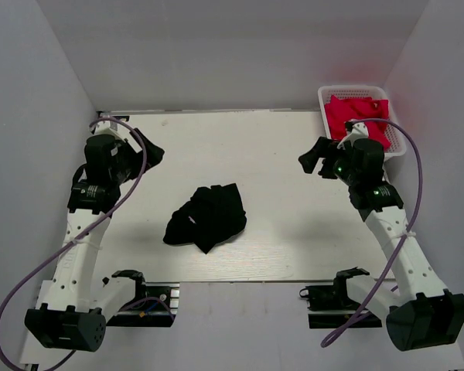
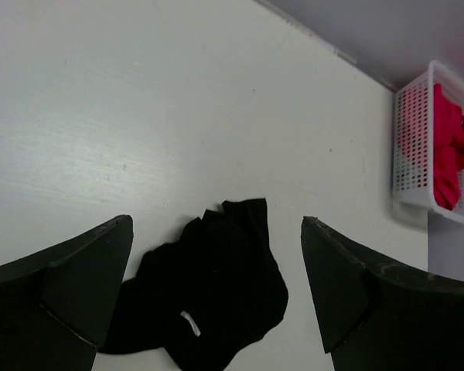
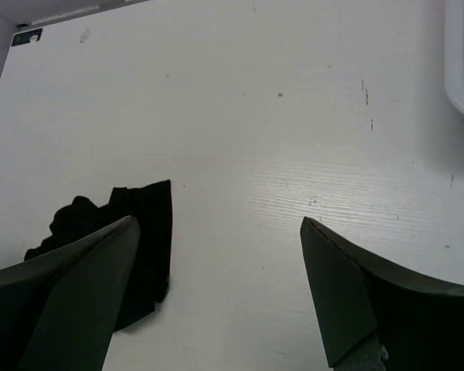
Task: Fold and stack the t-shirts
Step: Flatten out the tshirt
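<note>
While the left hand [image 1: 151,154] and right hand [image 1: 313,161] hung released over the tabletop [image 1: 278,139], a black shirt [image 1: 206,217] lay crumpled near its middle.
Both hands stood spread wide, gripping nothing, each well apart from the shirt, which showed a small white tag [image 2: 189,323]. A white basket [image 1: 322,97] holding red cloth [image 1: 356,116] sat at the far right corner.

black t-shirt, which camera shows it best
The top external view: the whole crumpled black t-shirt lies unobstructed there. The left wrist view shows most of it, low in frame; the right wrist view shows only one part of it.
</note>
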Available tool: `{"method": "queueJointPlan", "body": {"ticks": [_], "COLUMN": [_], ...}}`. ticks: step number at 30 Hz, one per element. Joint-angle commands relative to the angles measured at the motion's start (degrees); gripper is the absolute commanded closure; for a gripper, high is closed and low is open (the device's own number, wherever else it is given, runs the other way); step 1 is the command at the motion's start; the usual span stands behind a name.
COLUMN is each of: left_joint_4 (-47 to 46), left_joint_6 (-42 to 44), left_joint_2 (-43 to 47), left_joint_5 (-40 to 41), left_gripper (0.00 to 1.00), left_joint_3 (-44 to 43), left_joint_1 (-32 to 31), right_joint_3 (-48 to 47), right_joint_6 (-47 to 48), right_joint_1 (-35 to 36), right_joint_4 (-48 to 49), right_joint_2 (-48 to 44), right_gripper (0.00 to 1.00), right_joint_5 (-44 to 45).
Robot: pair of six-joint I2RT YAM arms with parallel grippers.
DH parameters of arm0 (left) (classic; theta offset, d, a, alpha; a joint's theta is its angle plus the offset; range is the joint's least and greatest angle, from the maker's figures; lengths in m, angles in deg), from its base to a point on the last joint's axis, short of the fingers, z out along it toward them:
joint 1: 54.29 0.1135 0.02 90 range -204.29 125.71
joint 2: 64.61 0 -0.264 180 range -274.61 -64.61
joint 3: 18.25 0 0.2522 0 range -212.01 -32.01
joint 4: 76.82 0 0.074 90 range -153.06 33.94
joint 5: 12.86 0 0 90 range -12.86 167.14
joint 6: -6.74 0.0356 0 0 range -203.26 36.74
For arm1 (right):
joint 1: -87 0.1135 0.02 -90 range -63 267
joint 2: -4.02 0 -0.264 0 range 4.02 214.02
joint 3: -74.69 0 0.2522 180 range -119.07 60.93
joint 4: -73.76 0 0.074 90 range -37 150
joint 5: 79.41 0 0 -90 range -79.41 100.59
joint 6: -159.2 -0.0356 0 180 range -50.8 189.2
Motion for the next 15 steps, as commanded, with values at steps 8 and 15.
{"method": "queueJointPlan", "body": {"ticks": [8,15], "left_joint_4": [4.2,-1.6], "left_joint_6": [-2.4,-3.5], "left_joint_2": [-5.9,-15.2], "left_joint_5": [-10.3,-8.2], "left_gripper": [0.02,0.07], "left_joint_3": [8.9,11.5], "left_joint_1": [-1.9,-12.2], "right_joint_3": [-0.7,2.9], "right_joint_6": [-2.3,-0.4], "right_joint_1": [0.4,0.8], "right_joint_4": [-5.1,-9.8], "right_joint_2": [-1.5,3.1], "right_gripper": [0.1,0.1], "right_joint_5": [1.3,-4.5]}}
